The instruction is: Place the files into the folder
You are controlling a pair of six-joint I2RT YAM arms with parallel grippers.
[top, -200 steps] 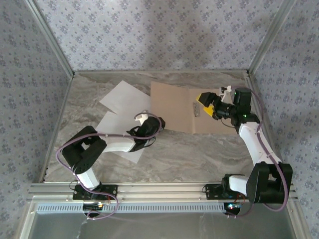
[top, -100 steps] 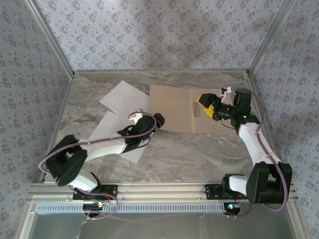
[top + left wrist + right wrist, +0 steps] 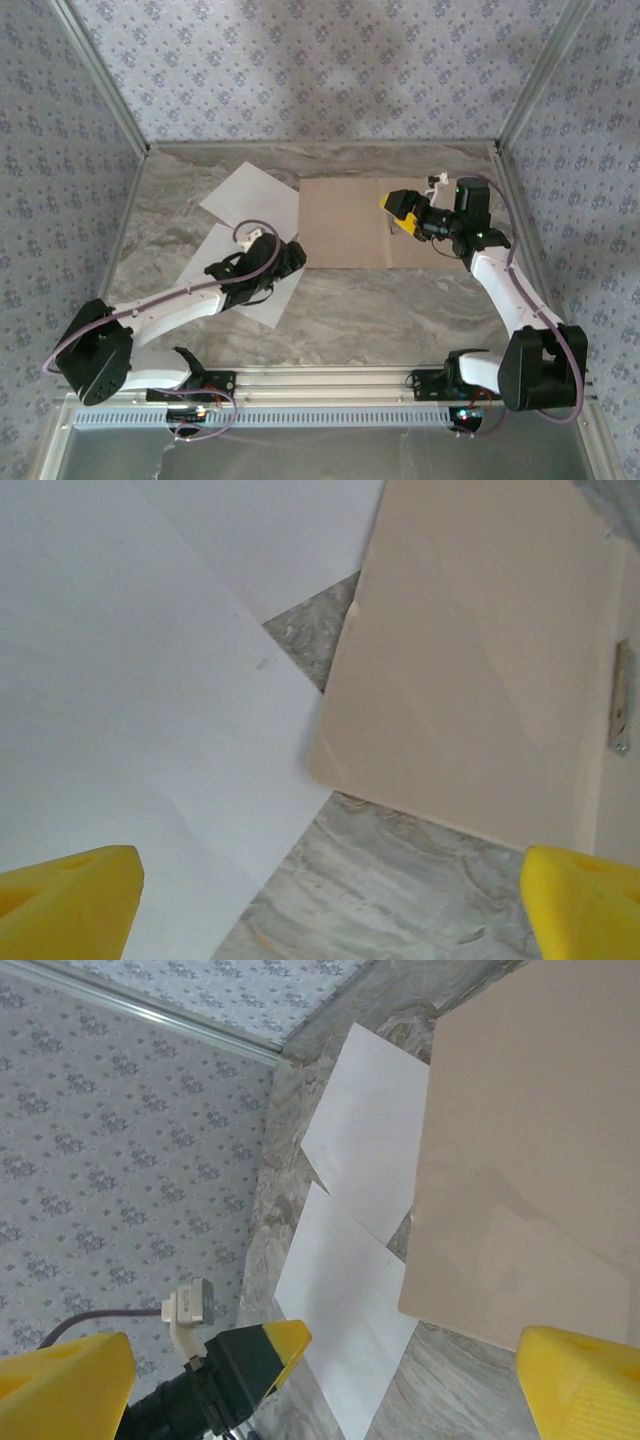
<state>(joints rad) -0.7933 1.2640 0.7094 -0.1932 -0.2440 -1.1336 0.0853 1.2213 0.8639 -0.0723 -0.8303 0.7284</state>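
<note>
The folder (image 3: 340, 222) is laid open and flat, its long axis running left to right, the spine near to far. Two files (image 3: 250, 198) are spread askew just left of it on a marbled table (image 3: 400, 300) enclosed by patterned walls (image 3: 300, 70). The left gripper (image 3: 288, 260) is held wide apart and empty over the nearer file (image 3: 222, 265), by the folder's near left corner. The right gripper (image 3: 402, 212) is spread wide above the spine.
</note>
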